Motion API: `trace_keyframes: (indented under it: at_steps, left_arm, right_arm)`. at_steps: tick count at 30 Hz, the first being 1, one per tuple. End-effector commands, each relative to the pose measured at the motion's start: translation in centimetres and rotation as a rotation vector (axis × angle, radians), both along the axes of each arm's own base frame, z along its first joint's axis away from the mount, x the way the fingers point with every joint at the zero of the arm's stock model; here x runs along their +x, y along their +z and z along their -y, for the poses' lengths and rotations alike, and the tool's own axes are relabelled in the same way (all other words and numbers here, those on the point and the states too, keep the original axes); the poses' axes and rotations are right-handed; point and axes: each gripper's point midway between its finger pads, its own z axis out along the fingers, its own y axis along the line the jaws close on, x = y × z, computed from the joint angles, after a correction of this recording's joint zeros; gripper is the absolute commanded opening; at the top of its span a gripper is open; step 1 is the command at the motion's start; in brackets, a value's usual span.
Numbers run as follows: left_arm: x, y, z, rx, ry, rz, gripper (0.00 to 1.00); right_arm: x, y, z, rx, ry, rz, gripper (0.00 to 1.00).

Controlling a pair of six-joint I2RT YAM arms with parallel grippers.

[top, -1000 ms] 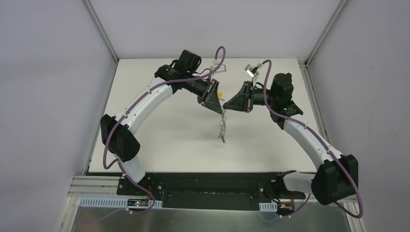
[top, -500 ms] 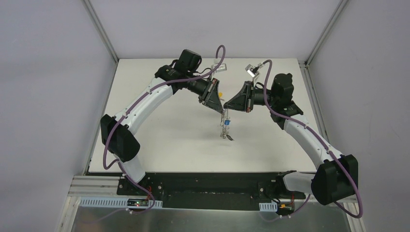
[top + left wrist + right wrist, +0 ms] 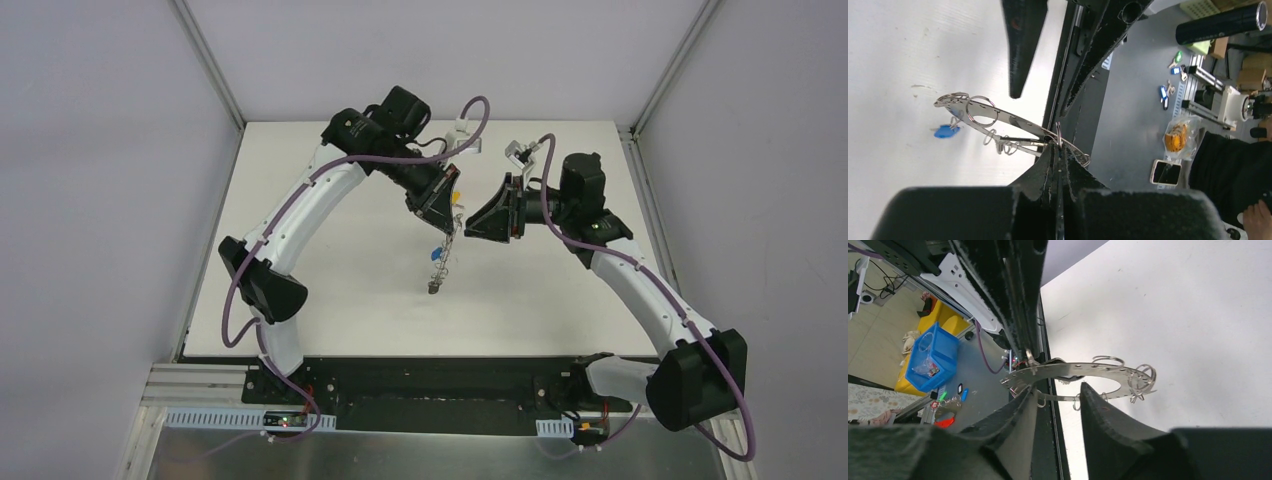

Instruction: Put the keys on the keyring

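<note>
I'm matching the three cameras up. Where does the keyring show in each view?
Top external: the keyring hangs edge-on near the picture's centre, under the left gripper.
Left wrist: it slants across the middle, just above that gripper.
Right wrist: it lies across the centre, just past the parted fingers of the right gripper.
Shared landmark: the left gripper, shut on the ring's rim in all three.

Looked like robotics lab. Told by: white table (image 3: 350, 250) boxed in by grey panels (image 3: 100, 200) on aluminium frame (image 3: 205, 60); left arm (image 3: 300, 205) and right arm (image 3: 640, 290) bolted to black base plate (image 3: 430, 385) at near edge, purple cables (image 3: 240, 290) running along them. Glimpsed from wrists: grey bench top, blue bin (image 3: 930, 357), yellow crate (image 3: 933, 315), cardboard boxes (image 3: 1248, 77), black tube (image 3: 1220, 22).
</note>
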Motion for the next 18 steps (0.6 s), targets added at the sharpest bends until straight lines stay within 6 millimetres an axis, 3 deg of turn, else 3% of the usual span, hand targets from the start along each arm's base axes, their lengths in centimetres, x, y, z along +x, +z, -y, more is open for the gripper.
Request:
trace_keyframes:
  at_steps: [1, 7, 18]
  left_arm:
    - [-2.2, -1.1, -1.2, 0.106, -0.073, -0.017, 0.00]
    - [-2.4, -1.5, -0.6, 0.116, -0.088, -0.020, 0.00]
    - [-2.6, -1.8, 0.2, 0.100, -0.105, -0.050, 0.00]
  right_arm:
    - [-0.8, 2.0, -0.1, 0.010, 0.032, 0.115, 0.44]
    - [-1.6, 2.2, -0.5, 0.017, 0.067, 0.113, 0.50]
    - [-2.5, 1.6, -1.3, 0.015, 0.115, 0.105, 0.49]
